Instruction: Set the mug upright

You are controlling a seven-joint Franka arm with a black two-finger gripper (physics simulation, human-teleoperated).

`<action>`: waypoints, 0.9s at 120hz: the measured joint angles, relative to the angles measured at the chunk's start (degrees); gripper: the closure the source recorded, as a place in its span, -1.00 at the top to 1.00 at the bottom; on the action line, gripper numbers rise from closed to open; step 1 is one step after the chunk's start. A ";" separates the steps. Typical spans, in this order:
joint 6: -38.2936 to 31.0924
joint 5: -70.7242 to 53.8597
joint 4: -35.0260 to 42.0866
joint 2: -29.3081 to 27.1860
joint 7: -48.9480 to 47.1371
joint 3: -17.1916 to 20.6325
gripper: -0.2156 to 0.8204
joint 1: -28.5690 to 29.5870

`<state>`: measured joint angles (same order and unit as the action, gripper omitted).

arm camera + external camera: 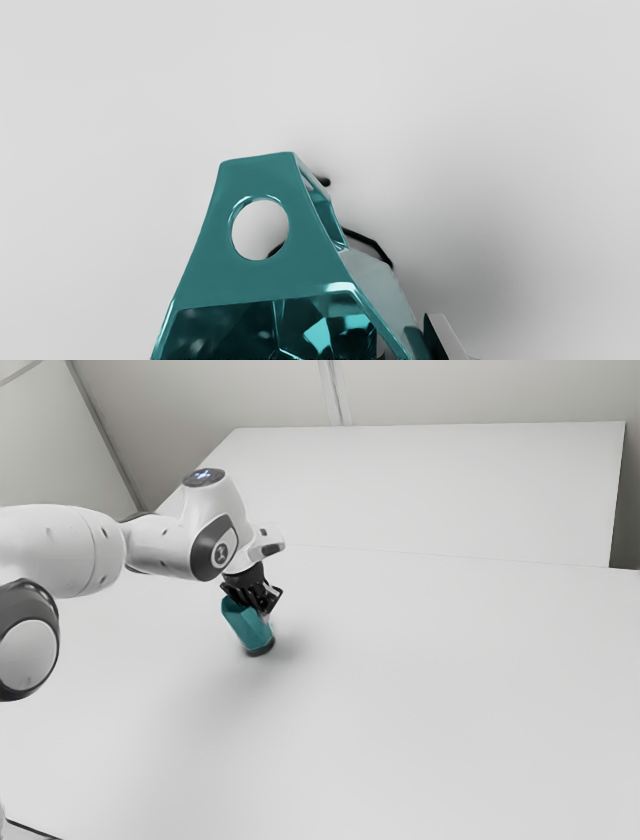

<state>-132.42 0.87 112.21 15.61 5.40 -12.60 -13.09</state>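
Black fingers [268, 601] pinch the wall of a teal mug [250, 627], one inside its mouth, the other outside, above a pale bench [420, 680]. The mug leans, its dark base [260, 651] low toward the exterior view's right; whether it touches the bench is unclear. The handle [265, 175], pierced by a round hole, faces the wrist camera.

soft, even light lies bright over the white table [430, 690]; a faint grey shadow [292, 644] with blended edges spreads beside the mug [247, 624], and in the wrist view pale cyan glints shine along its rim and inside its darker hollow
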 joint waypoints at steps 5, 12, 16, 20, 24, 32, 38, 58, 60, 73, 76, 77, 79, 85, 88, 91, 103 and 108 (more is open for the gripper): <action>0.01 0.17 -0.02 0.02 0.05 0.02 -0.78 0.09; 0.02 0.34 -0.03 0.05 0.11 0.01 -0.74 0.14; 0.03 0.41 -0.04 0.04 0.15 0.02 -0.72 0.15; 0.03 0.46 -0.04 -0.05 0.18 0.01 -0.70 0.15; 0.04 0.48 -0.04 -0.19 0.21 0.00 -0.68 0.15; 0.05 0.47 -0.15 -0.74 0.27 -0.01 -0.64 0.11; 0.14 0.42 -0.59 -1.38 0.31 -0.02 -0.61 0.05; 0.66 0.14 -0.91 -4.70 0.46 -0.05 -0.53 -0.12; 0.72 -0.06 -0.91 -5.13 0.47 -0.05 -0.52 -0.14; 2.08 -1.05 -1.00 -8.41 0.55 -0.16 -0.41 -0.24; 2.58 -1.21 -1.11 -9.14 0.57 -0.25 -0.37 -0.25; 2.80 -1.26 -1.23 -9.37 0.58 -0.29 -0.35 -0.26; 3.23 -1.34 -1.49 -9.76 0.59 -0.34 -0.32 -0.24; 4.85 -1.56 -2.85 -10.56 0.67 -0.53 -0.19 -0.23; 5.69 -1.64 -3.54 -10.80 0.76 -0.71 -0.13 -0.26; 6.62 -1.71 -4.40 -11.04 0.89 -0.85 -0.07 -0.23; 10.52 -3.68 -8.21 -11.59 1.37 -1.27 0.14 -0.01; 12.11 -4.36 -9.45 -11.96 1.55 -1.34 0.22 0.07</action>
<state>-120.31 -3.49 102.76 3.65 6.94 -13.94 -13.02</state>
